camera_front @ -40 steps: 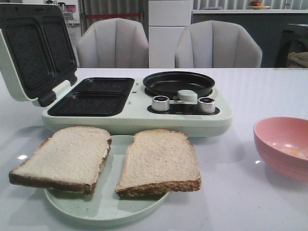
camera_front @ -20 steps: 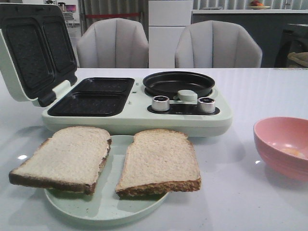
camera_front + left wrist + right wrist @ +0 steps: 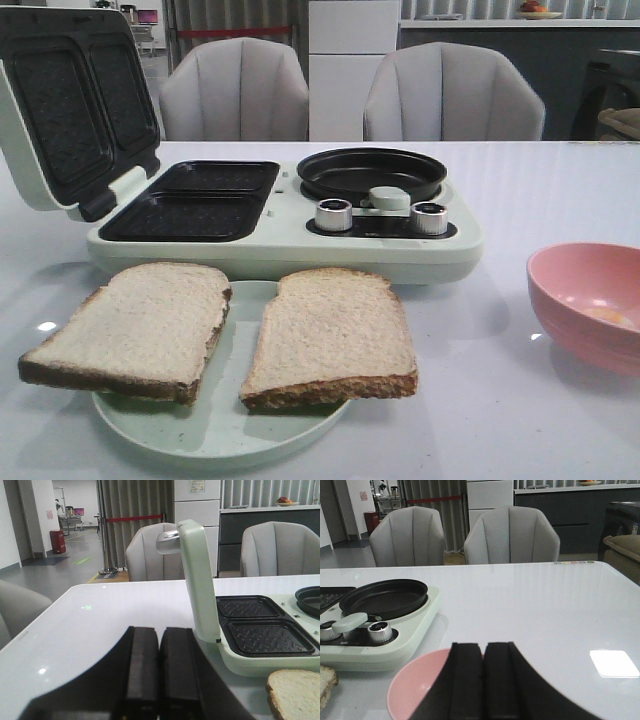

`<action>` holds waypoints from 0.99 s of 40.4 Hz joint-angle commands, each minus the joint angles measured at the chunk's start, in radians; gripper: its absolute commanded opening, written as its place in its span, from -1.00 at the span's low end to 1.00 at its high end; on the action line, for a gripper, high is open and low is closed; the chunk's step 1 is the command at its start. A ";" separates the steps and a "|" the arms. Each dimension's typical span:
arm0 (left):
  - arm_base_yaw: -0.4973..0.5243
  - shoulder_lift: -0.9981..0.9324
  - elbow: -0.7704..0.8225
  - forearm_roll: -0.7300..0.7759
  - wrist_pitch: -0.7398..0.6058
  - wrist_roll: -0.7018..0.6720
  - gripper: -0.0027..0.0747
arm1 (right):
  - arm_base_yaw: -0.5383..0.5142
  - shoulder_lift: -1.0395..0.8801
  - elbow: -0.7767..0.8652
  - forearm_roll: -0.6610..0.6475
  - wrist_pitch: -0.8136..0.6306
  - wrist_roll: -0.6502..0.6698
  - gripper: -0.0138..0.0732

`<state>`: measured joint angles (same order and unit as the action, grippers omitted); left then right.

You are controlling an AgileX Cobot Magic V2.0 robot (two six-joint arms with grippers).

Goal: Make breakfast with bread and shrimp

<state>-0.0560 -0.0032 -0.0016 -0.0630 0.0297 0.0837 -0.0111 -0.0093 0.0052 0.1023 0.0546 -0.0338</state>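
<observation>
Two slices of bread lie side by side on a pale green plate (image 3: 215, 435) at the table's front: the left slice (image 3: 135, 325) and the right slice (image 3: 330, 335). A pale orange patch (image 3: 610, 317) in the pink bowl (image 3: 590, 300) looks like shrimp, too blurred to be sure. Neither gripper shows in the front view. My left gripper (image 3: 159, 631) is shut and empty, held level above table height, in front of the breakfast maker (image 3: 260, 655) and to its left, with one bread slice (image 3: 295, 695) off to its side. My right gripper (image 3: 483, 646) is shut and empty, held level, back from the pink bowl (image 3: 415, 685).
The pale green breakfast maker (image 3: 280, 240) stands behind the plate, its lid (image 3: 65, 100) raised at the left over two dark grill wells (image 3: 195, 195). A round black pan (image 3: 372, 172) and two knobs (image 3: 335, 214) are on its right half. Two grey chairs (image 3: 235, 90) stand behind the table.
</observation>
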 commanded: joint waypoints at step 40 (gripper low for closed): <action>0.001 0.512 -0.694 -0.043 0.518 -0.004 -0.68 | 0.002 0.664 -0.751 0.004 0.617 -0.010 -0.60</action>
<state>-0.0560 0.4714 -0.6770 -0.0920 0.6202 0.0837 -0.0111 0.6079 -0.7146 0.1042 0.7249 -0.0338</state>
